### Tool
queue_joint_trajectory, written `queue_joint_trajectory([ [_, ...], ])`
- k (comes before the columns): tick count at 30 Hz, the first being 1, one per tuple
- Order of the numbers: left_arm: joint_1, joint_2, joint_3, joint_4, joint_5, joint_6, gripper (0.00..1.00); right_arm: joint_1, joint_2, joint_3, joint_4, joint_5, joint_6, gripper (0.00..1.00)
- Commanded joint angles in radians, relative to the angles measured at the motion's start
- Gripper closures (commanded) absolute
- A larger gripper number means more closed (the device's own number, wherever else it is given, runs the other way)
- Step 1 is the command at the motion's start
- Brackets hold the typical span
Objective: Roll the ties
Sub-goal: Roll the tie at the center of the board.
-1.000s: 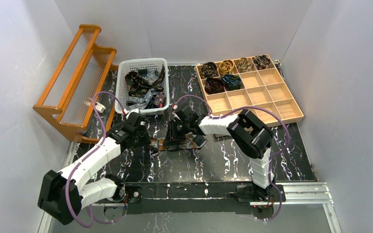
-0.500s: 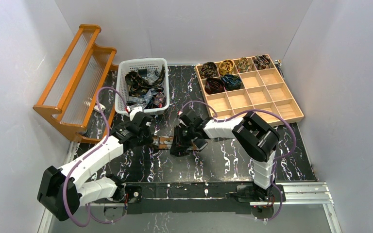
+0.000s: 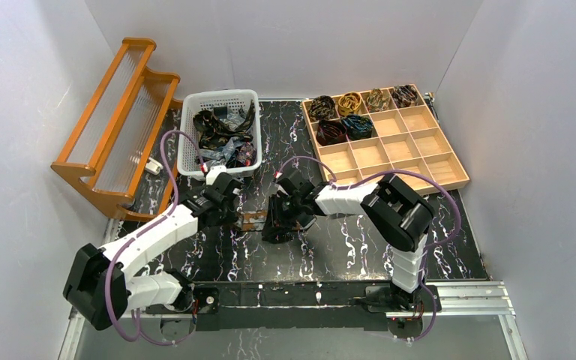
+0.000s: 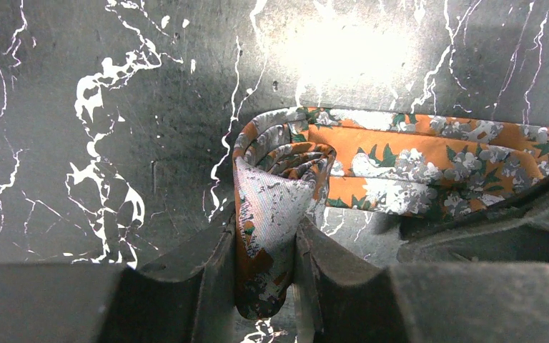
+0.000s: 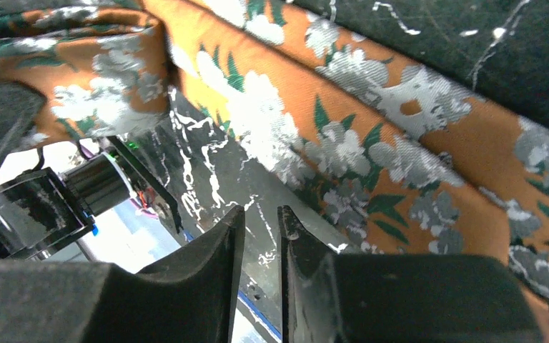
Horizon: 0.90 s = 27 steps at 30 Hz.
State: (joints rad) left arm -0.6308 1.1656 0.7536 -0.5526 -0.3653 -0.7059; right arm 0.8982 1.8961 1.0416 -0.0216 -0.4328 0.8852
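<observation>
An orange tie with grey-white flowers and green leaves [image 3: 253, 221] lies on the black marbled table between my two grippers. My left gripper [image 3: 234, 217] is shut on its folded, partly coiled end [image 4: 268, 214], and the rest of the tie [image 4: 429, 157] runs off to the right. In the left wrist view the left gripper [image 4: 264, 250] pinches that fold upright. My right gripper [image 3: 274, 226] hovers over the tie's other stretch [image 5: 372, 121]. Its jaws [image 5: 261, 218] stand a narrow gap apart with only table between them, the fabric lying beside them.
A white basket [image 3: 187, 142] at the back holds loose ties [image 3: 221, 133]. A wooden compartment tray [image 3: 450, 161] at the back right holds several rolled ties [image 3: 345, 112]. A wooden rack [image 3: 112, 127] stands along the left wall.
My left gripper has stayed almost in place with the tie's end. The right gripper has shifted slightly down and towards me.
</observation>
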Motion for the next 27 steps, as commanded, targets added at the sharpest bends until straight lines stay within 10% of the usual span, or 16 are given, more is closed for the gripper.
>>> queue_joint_trajectory([
  [1, -0.046, 0.037, 0.075, -0.064, -0.121, 0.004, 0.74, -0.001, -0.101, 0.007, 0.027, 0.017, -0.019, 0.68],
  [27, -0.379, 0.578, 0.452, -0.320, -0.473, -0.163, 0.61, -0.251, -0.424, -0.233, -0.060, 0.216, -0.006, 0.58],
])
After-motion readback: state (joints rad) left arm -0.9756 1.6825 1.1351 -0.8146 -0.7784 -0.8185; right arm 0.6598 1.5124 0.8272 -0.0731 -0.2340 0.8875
